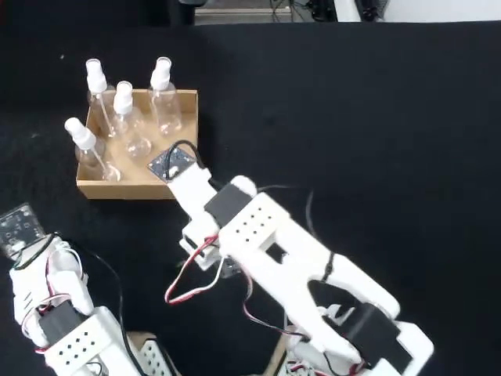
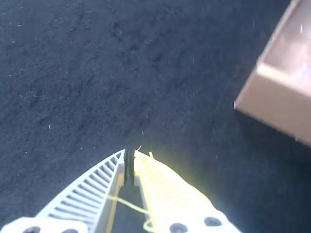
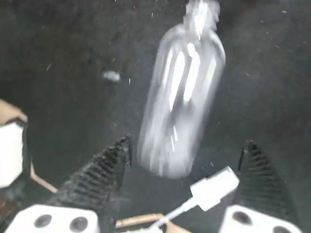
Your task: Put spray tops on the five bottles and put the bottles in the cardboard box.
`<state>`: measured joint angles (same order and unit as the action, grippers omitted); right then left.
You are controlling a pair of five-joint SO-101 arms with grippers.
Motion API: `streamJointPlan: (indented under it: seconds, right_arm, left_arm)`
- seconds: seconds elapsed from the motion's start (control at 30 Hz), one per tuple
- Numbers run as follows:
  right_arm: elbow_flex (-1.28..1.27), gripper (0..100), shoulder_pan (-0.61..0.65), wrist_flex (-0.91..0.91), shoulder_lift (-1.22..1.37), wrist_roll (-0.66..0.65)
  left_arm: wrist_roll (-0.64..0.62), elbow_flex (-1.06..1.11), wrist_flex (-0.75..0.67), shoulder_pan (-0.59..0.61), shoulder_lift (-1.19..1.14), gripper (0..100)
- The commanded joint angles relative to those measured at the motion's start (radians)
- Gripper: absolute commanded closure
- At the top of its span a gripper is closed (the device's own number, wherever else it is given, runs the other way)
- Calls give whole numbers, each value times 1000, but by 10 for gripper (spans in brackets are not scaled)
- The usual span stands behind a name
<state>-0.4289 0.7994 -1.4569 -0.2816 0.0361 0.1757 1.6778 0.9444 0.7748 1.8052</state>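
Four clear plastic bottles (image 1: 166, 106) with white tops stood in the brown cardboard box (image 1: 117, 190). The uncapped fifth bottle (image 3: 182, 97) lay toward the black table's (image 1: 352, 117) near edge between my open right pincer (image 3: 187, 143), a loose white spray top (image 3: 211, 189) beside it. My left pincer (image 2: 130, 162) was closed and empty. Capping it came next, I judged.

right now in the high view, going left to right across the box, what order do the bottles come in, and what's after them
front-left bottle → back-left bottle → middle bottle → back-right bottle → right arm; all four bottles stand in the cardboard box
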Motion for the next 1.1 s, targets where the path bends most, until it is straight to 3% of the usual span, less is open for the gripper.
streamJointPlan:
  seconds: [0.0, 0.1, 0.23, 0.3, 0.43, 0.57, 0.7, 0.83, 1.07]
  right_arm:
    - [104, 685, -75, -101, -94, -52]
    - [104, 688, -221, -130, -119, -155]
    - [31, 734, -454, -120, -102, -295]
    - [-27, 749, -532, -101, -87, -327]
    - [-174, 751, -623, -32, -82, -339]
    - [-335, 751, -624, 35, -117, -404]
    - [-446, 754, -624, 100, -156, -399]
    - [-472, 754, -560, 110, -151, -250]
    - [-509, 754, -422, 244, -81, -51]
  left_arm:
    - [78, 16, 32, -30, 17, 970]
    - [78, 1, 89, -91, 17, 947]
    - [78, -70, 207, -232, 17, 791]
    - [78, -107, 253, -325, 17, 729]
    - [71, -142, 270, -507, 17, 715]
    - [69, -139, 267, -638, 17, 715]
    - [37, -119, 262, -664, 17, 715]
    - [-37, -67, 193, -665, 17, 715]
    - [-55, -59, 183, -659, 17, 715]
